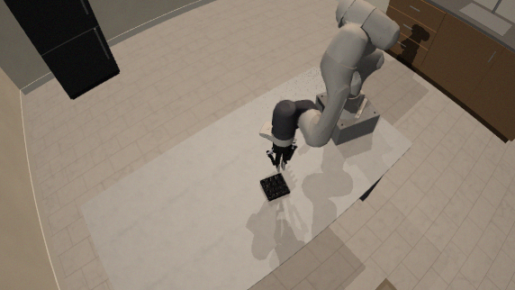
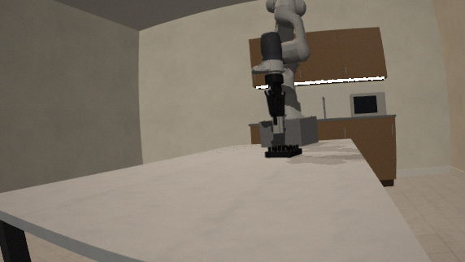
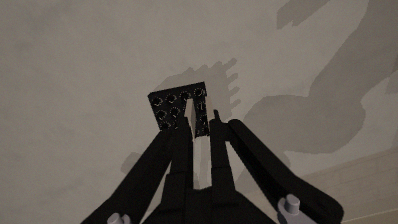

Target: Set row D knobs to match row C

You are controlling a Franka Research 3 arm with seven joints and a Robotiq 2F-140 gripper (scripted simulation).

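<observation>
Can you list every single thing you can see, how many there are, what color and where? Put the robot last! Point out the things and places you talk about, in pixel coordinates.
Knob box: one, black, on the table below the gripper
Knobs: several, black, in rows on the box; some hidden, so I can't count them all
Table [image 1: 180, 194] [image 2: 228, 195]: one, whitish top, under the box
Fridge [image 1: 67, 45]: one, black, by the wall
Wall cupboards [image 2: 325, 54]: brown, above the counter; number unclear
Lower cabinets [image 1: 468, 67] [image 2: 374, 150]: brown, under the counter; number unclear
Microwave [image 2: 366, 104]: one, pale with a dark front, on the counter
Tap [image 2: 323, 107]: one, grey, on the counter
Floor: one, beige tiles, around the table
Robot arm [image 1: 338, 67] [image 2: 301, 45]: one, pale with a dark section, over the table
Robot base [image 1: 357, 131] [image 2: 306, 132]: one, grey, at the table's far end
Gripper [image 1: 281, 168] [image 2: 278, 131] [image 3: 200, 106]: one, black with pale fingertips, above the box
</observation>
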